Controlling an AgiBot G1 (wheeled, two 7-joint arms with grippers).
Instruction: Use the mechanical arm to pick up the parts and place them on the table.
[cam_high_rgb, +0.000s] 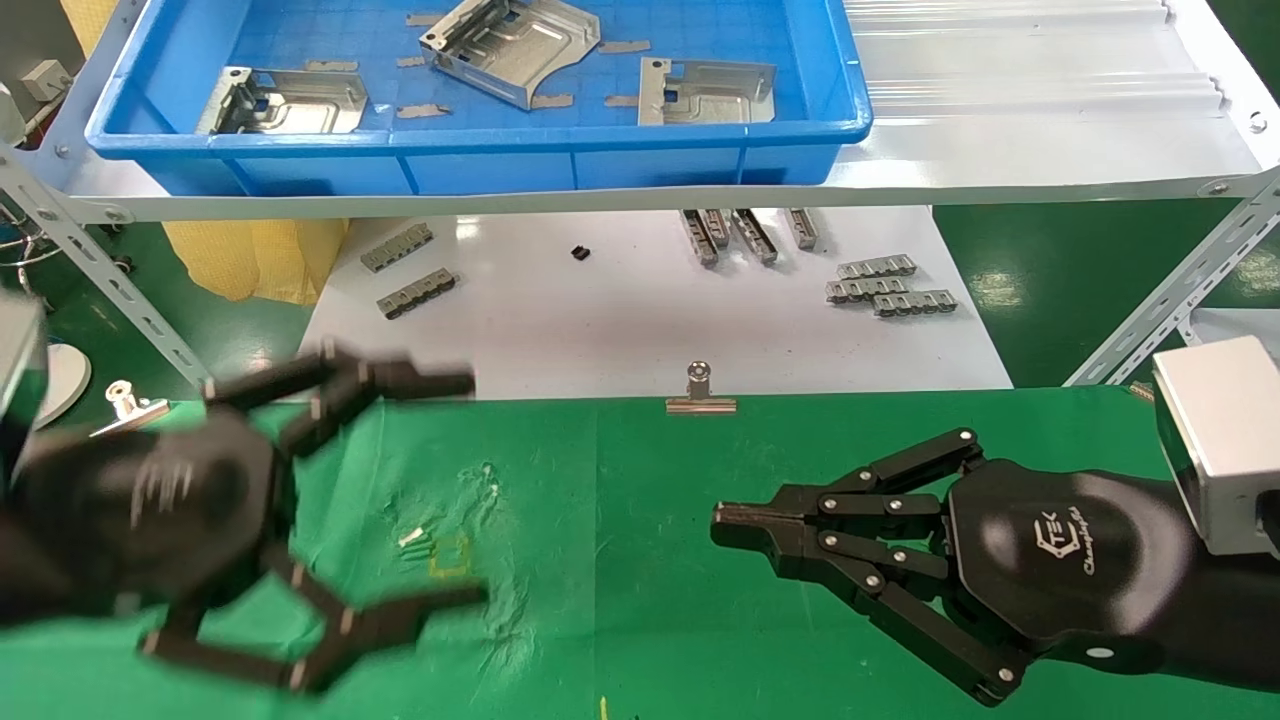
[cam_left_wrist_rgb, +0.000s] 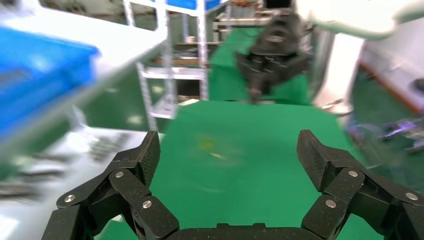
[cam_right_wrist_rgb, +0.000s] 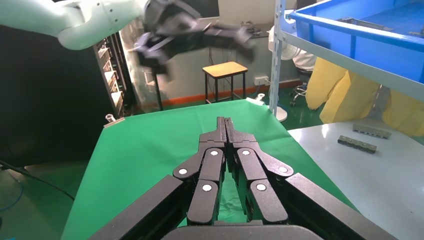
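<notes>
While three parts lie in the blue tray (cam_high_rgb: 700, 165) on the white shelf (cam_high_rgb: 1050, 120), none of them is on the table (cam_high_rgb: 620, 560). The middle part (cam_high_rgb: 510, 45) is turned at an angle, with its long side running diagonally and its folded flange toward the tray's far left. The left part (cam_high_rgb: 285, 102) and the right part (cam_high_rgb: 705, 93) lie nearly square to the tray's front wall, each with its flange on its left side. The tray's raised front rim stands between all three parts and the grippers.

The left gripper (cam_high_rgb: 475, 490) hangs above the green table with its jaws spread wide and nothing between them; in the left wrist view its fingers (cam_left_wrist_rgb: 142, 160) are far apart over bare cloth. Just between the jaws, on the cloth, is the small yellow square mark (cam_high_rgb: 450, 555). Beyond its upper finger is the table's far edge, then the white board (cam_high_rgb: 650, 310) with grey toothed strips (cam_high_rgb: 890, 290).

The right gripper (cam_high_rgb: 720, 525) is held high over the table, well apart from the left one, with its jaws pressed together and holding nothing. A binder clip (cam_high_rgb: 700, 392) sits on the table edge between the two grippers, and open green cloth lies between them.
</notes>
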